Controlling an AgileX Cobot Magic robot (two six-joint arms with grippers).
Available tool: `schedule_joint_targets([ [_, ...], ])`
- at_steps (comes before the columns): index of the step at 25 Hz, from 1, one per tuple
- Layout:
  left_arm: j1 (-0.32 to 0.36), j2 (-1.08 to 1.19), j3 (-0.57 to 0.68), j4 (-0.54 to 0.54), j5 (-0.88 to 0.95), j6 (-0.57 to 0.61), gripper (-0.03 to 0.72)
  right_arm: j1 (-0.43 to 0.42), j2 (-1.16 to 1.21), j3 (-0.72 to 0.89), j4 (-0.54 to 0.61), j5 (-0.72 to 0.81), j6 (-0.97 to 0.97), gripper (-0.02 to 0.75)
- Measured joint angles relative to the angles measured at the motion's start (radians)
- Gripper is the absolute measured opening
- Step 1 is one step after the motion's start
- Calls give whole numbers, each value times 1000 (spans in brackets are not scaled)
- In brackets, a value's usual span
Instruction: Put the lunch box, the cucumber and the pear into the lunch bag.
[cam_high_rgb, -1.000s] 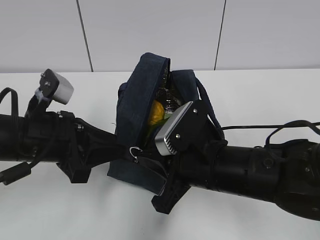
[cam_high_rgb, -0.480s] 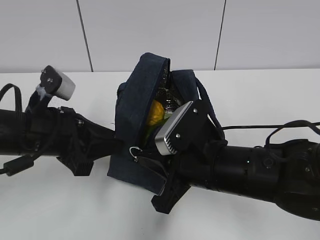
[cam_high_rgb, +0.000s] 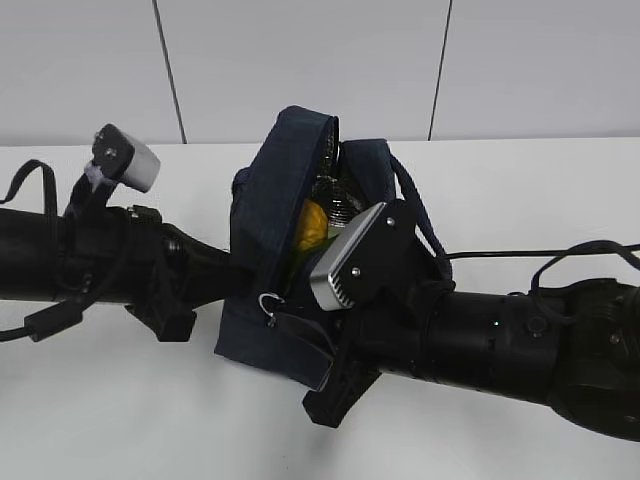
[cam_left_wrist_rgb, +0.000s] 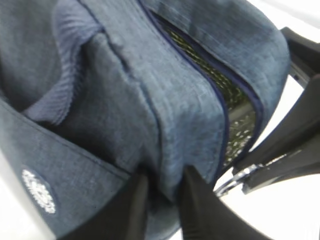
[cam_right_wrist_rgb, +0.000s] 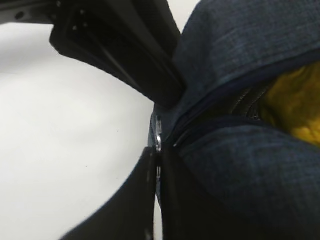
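Observation:
The navy lunch bag (cam_high_rgb: 275, 215) stands mid-table with its zip partly open. The yellow pear (cam_high_rgb: 312, 225) shows inside the opening, and also in the right wrist view (cam_right_wrist_rgb: 295, 102). My left gripper (cam_high_rgb: 238, 285) is shut on a fold of fabric on the bag's left side (cam_left_wrist_rgb: 162, 192); the white logo (cam_left_wrist_rgb: 37, 190) is beside it. My right gripper (cam_high_rgb: 290, 322) is shut on the metal ring pull (cam_right_wrist_rgb: 158, 142) at the zip's lower end, which also shows in the exterior view (cam_high_rgb: 268, 303). Something green, likely the cucumber, shows below the pear; the lunch box is not clearly in view.
The white table (cam_high_rgb: 120, 410) lies all around the bag, with a white panelled wall (cam_high_rgb: 300, 60) behind. Both black arms cross the front of the table. The bag's loop handle (cam_high_rgb: 420, 225) hangs on its right side.
My left arm has slid to the right, closer against the bag, and its wrist camera has risen a little. The right arm and the bag have stayed put.

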Motion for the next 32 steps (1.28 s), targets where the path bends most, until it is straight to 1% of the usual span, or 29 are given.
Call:
schedule_joint_targets([
  [1,-1,7,-1,0,7,0,56,0,0,0,0,0,0,0],
  [2,-2,12,-2,0,10,0,36,0,0,0,0,-2,0,0],
  [5,-8,16,-4,0,12,0,17,0,0,0,2,-18,0,0],
  [13,-8,16,-4,0,11,0,13,0,-44,-2,21,-22,0,0],
  [17,-8,16,-4,0,10,0,13,0,-47,-32,29,-18,1,0],
  [23,-8,16,-4,0,8,0,12,0,-48,-119,29,114,1,0],
  [32,-8,16,-4,0,5,0,11,0,-105,-139,29,165,-6,0],
])
